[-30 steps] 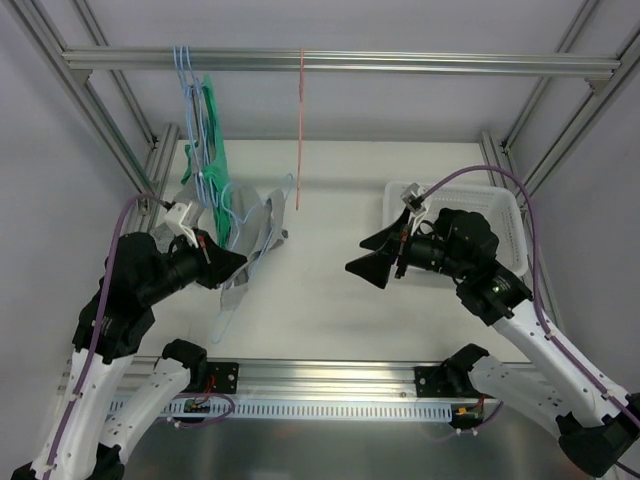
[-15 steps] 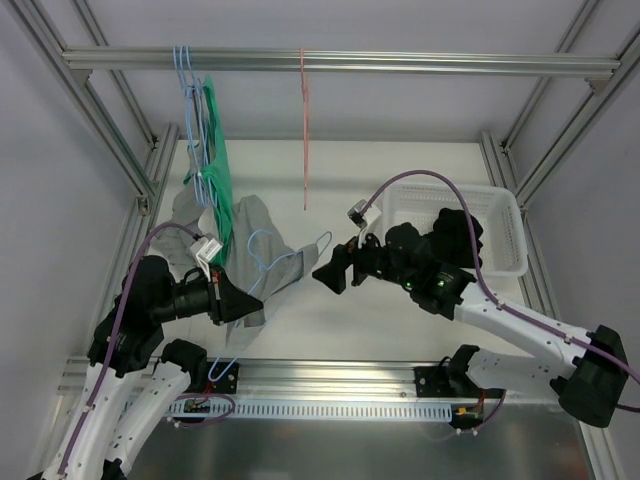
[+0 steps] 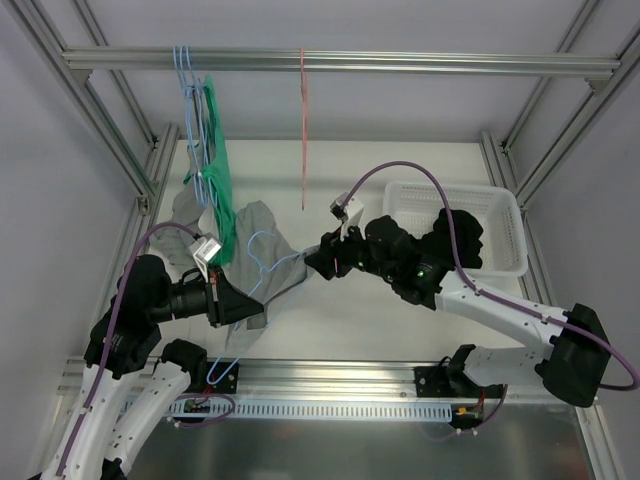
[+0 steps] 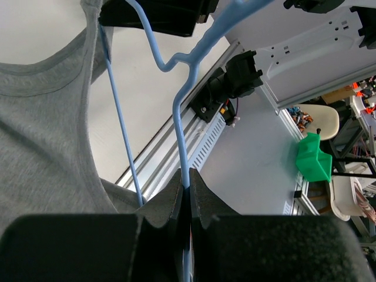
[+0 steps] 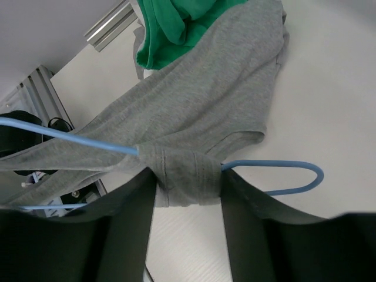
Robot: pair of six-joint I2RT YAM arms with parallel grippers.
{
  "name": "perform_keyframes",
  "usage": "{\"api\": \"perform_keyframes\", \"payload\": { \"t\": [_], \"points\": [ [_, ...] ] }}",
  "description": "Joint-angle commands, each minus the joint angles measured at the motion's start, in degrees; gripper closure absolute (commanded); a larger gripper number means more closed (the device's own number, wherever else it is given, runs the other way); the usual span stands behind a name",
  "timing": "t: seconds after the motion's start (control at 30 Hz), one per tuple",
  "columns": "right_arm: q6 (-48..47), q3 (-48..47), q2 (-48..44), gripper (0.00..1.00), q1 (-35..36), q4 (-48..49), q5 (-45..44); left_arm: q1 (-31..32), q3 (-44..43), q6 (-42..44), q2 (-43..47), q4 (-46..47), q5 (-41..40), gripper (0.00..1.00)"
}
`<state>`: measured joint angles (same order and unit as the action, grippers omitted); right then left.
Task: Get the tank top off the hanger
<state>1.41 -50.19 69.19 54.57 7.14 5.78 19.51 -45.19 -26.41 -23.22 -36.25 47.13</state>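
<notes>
The left gripper (image 4: pixel 189 183) is clamped tight on the thin light-blue wire hanger (image 4: pixel 180 138). The right gripper (image 5: pixel 188 179) pinches the grey cotton tank top (image 5: pixel 226 88) by its strap at the hanger's 3 o'clock end. Both straps look not yet freed, and the garment hangs toward 9 o'clock over the table (image 3: pixel 400 170).

Left claw (image 4: pixel 187 183) clamped, right claw (image 5: pixel 188 187) pinching

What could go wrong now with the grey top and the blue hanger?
The strap of the grey tank top is bunched around the blue hanger where the right claw pinches it, so it may snag instead of sliding off. The left claw grips only thin wire, which might slip.
</notes>
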Motion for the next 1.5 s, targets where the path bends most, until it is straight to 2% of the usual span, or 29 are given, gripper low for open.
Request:
{"api": "perform_keyframes", "payload": {
  "t": [0.0, 0.07, 0.17, 0.23, 0.27, 0.3, 0.43, 0.6, 0.67, 0.73, 0.9, 1.03, 1.1, 1.3, 1.4, 1.47],
  "points": [
    [-0.71, -2.8, 0.95, 0.56, 0.72, 3.67, -0.51, 0.18, -1.66, -1.1, 0.11, 1.88, 2.44, 1.0],
    [-0.79, -2.72, 1.04, 0.64, 0.63, 3.67, -0.86, 0.18, -1.83, -1.1, 0.11, 1.88, 2.52, 1.0],
    [-0.8, -2.45, 0.69, 0.89, 0.72, 3.67, -1.73, 0.18, -2.01, -0.83, 0.2, 1.88, 2.44, 1.0],
    [-0.71, -2.28, -0.01, 0.9, 0.72, 3.76, -2.09, 0.18, -2.01, -0.75, 0.02, 1.88, 1.91, 1.0],
    [-0.71, -2.19, -0.28, 0.98, 0.72, 3.59, -2.35, 0.18, -1.92, -0.66, -0.15, 1.88, 1.73, 1.0],
    [-0.71, -2.19, -0.63, 1.0, 0.72, 3.33, -2.61, 0.18, -1.83, -0.57, -0.24, 1.88, 1.56, 1.0],
    [-0.97, -2.54, -3.18, 1.0, 0.72, -0.61, -5.34, 0.18, -1.48, -0.13, -1.3, 1.88, 0.5, 1.0],
    [-3.6, -3.24, -9.68, 1.0, 0.54, -6.86, -16.05, 0.18, -1.83, 0.75, -2.61, 1.88, 1.73, 1.0],
    [-4.74, -4.64, -11.61, 1.0, -0.24, -12.22, -20.78, 0.18, -2.36, 1.28, -3.14, 1.88, 3.04, 1.0],
    [-5.8, -6.13, -14.16, 1.0, -0.86, -15.21, -22.82, 0.18, -3.93, 1.72, -4.02, 1.97, 4.28, 1.0],
    [-8.96, -11.23, -15.93, 1.0, -7.71, -21.09, -23.89, 0.18, -9.11, 1.11, -6.65, 5.12, 9.62, 1.0],
    [-10.02, -17.64, -13.13, 1.0, -14.83, -25.06, -20.38, 1.23, -10.71, -1.97, -9.73, 11.35, 12.71, 1.0],
    [-10.46, -20.99, -11.71, 1.0, -18.17, -27.25, -19.06, 2.81, -11.76, -2.15, -11.39, 12.69, 11.76, 1.0],
    [-8.71, -21.27, -11.97, 1.0, -21.69, -29.55, -12.83, 11.07, -15.62, 0.4, -12.11, 16.55, -2.29, 1.0],
    [-7.04, -19.51, -13.99, 1.0, -21.69, -27.89, -3.79, 12.04, -16.51, 0.05, -11.5, 23.39, -5.99, 1.0],
    [-3.97, -18.18, -15.83, 1.0, -21.78, -23.41, 5.88, 12.05, -15.72, -1.09, -11.49, 31.91, -6.62, 1.0]
  ]
}}
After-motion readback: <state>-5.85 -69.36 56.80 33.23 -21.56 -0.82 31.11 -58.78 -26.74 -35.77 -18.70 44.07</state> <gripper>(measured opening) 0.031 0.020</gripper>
